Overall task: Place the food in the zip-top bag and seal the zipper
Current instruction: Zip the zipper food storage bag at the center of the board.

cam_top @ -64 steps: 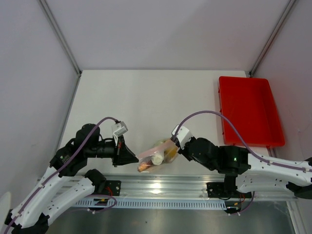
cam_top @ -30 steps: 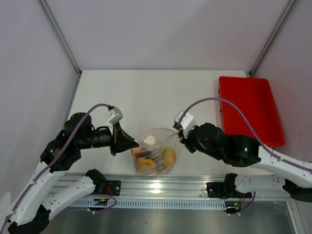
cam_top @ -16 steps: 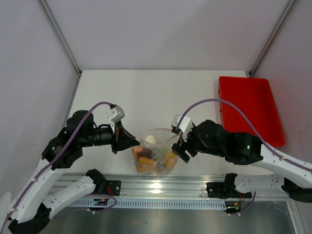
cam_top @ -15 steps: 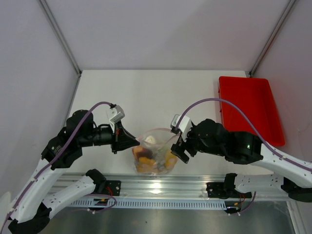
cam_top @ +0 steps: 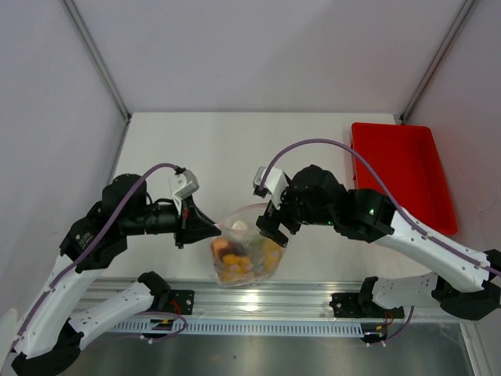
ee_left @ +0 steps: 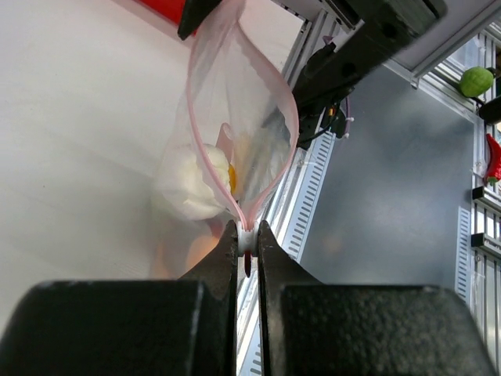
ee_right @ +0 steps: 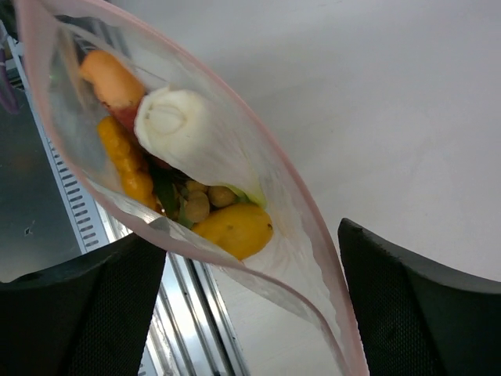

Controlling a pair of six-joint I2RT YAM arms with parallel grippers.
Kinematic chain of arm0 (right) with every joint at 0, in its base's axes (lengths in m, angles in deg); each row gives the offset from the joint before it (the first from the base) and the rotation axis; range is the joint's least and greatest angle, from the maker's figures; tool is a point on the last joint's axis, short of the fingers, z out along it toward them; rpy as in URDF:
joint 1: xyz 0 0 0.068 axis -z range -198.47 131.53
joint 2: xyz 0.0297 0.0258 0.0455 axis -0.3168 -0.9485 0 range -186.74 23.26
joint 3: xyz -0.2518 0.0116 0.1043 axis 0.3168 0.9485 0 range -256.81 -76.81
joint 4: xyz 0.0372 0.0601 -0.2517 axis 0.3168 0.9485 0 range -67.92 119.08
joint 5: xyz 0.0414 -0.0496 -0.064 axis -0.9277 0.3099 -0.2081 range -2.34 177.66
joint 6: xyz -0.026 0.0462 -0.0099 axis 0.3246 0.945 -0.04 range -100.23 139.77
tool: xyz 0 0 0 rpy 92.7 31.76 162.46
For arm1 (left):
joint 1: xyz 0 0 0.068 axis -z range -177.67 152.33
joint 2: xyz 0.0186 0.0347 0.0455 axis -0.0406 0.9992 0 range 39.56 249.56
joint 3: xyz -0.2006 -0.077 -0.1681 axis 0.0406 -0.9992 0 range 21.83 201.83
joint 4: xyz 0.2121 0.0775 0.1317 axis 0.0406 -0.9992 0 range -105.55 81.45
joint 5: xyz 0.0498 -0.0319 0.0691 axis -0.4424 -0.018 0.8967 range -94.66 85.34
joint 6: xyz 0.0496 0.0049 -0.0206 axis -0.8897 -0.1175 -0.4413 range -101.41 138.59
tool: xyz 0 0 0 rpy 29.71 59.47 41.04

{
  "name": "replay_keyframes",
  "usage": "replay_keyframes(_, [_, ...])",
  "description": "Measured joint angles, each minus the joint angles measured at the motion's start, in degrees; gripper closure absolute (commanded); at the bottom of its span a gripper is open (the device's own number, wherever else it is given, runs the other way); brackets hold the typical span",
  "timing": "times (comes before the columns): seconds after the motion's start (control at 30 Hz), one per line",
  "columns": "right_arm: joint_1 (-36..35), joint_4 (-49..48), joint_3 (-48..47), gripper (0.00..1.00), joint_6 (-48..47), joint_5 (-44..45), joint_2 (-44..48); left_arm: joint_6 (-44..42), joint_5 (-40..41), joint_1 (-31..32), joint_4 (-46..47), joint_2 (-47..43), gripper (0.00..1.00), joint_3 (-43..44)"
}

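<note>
Food (ee_right: 168, 121) inside gaping zip-top bag (ee_right: 297, 258), left pincer (ee_left: 246, 235) clamped on zipper (ee_left: 291, 137), right pincer (cam_top: 275, 232) apart.

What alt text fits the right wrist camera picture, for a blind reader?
A clear zip-top bag gapes open, holding toy food: a white leek end, a yellow lemon, orange pieces, small tan balls. The right claw has its black fingers wide apart either side of it, gripping nothing.

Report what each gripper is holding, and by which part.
Left gripper pinches the zip-top bag by one end of its zipper. Right gripper holds nothing; its jaws stand open astride the bag's rim.
</note>
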State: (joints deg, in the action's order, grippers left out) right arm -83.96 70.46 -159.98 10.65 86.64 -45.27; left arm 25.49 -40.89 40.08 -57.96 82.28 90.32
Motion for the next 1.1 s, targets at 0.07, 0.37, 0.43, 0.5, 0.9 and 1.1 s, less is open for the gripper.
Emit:
replay_keyframes(0.07, [2.49,0.28,0.24,0.15,0.11,-1.57,0.52,-0.02,0.07,0.0,-0.33,0.02,0.99,0.37])
replay_keyframes(0.37, [10.32,1.49,4.26,0.3,0.31,-9.01,8.59,-1.27,-0.33,0.0,-0.92,1.18,0.99,1.29])
replay_keyframes(0.43, [12.31,1.44,4.39,0.28,-0.5,-11.72,8.94,-1.64,-0.87,0.0,-0.9,1.66,1.0,1.75])
replay_keyframes(0.5, [14.05,1.44,4.46,0.28,-1.4,-14.27,8.48,-2.14,-1.66,0.0,-0.94,1.95,1.0,1.99])
replay_keyframes(0.9, [17.51,2.8,-0.68,0.35,-5.22,-28.87,-4.42,-6.62,-4.72,0.0,-3.98,4.31,0.99,4.52])
replay_keyframes(1.1, [17.53,3.23,-6.25,1.0,-3.17,-33.75,-8.11,-7.37,-1.95,0.0,-5.81,5.9,0.92,7.54])
